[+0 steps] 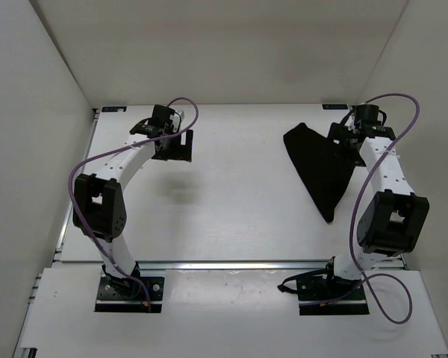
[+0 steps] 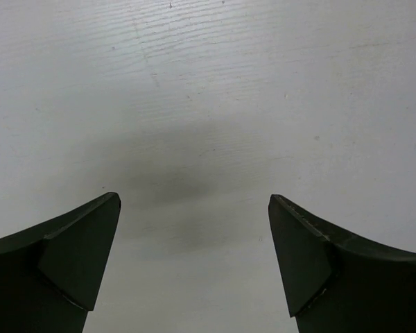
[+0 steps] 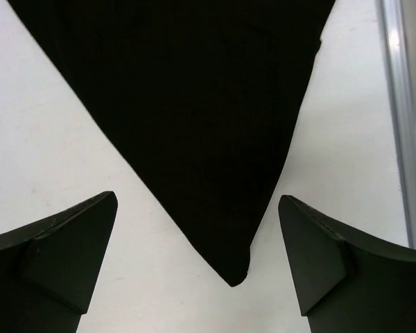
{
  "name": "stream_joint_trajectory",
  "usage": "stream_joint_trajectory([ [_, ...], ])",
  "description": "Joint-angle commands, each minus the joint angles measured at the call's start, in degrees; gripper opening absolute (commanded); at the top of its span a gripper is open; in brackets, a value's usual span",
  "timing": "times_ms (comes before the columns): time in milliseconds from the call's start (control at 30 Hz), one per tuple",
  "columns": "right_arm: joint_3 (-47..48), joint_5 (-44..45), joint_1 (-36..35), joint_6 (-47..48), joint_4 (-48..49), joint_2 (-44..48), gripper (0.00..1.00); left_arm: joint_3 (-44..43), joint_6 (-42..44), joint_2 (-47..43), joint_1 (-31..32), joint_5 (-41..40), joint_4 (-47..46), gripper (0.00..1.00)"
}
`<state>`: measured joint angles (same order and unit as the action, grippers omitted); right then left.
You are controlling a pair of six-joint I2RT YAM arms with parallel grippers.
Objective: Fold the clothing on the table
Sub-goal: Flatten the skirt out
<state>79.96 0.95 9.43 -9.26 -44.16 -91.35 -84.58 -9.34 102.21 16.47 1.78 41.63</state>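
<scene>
The top view looks down from high above the near edge of the table [image 1: 231,194], facing its far edge, and is distant enough to take in the whole tabletop. The left wrist view sits just behind the left gripper [image 2: 194,201]. It looks steeply down from close by at the bare far-left part of the table. The right wrist view looks likewise past the right gripper [image 3: 197,198], close above the table's far-right part. There the clothing [image 3: 194,104] fills the upper frame and a metal strip [image 3: 401,104] runs along the right side. The top and right wrist views share the clothing. The top and left wrist views share only table surface.
</scene>
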Motion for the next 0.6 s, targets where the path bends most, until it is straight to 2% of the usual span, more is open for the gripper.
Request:
stream_joint_trajectory([
  [0, 4.0, 3.1, 1.6, -1.4, 0.7, -2.2, 0.99, 1.1, 0.6, -5.7, 0.6, -2.8, -3.0, 0.99],
  [200, 5.3, 9.7, 4.0, -3.0, 4.3, -6.2, 0.99, -0.4, 0.6, -5.1, 1.3, -1.8, -3.2, 0.99],
  [300, 5.5, 10.2, 6.5, -3.7, 8.4, -7.6, 0.99, 1.0, 0.1, -6.3, 1.1, 0.2, -4.1, 0.98],
  [567, 5.6, 4.8, 11.7, -7.8, 16.5, -13.4, 0.98, 1.6, -1.1, -5.9, -0.6, 6.2, -4.4, 0.99],
])
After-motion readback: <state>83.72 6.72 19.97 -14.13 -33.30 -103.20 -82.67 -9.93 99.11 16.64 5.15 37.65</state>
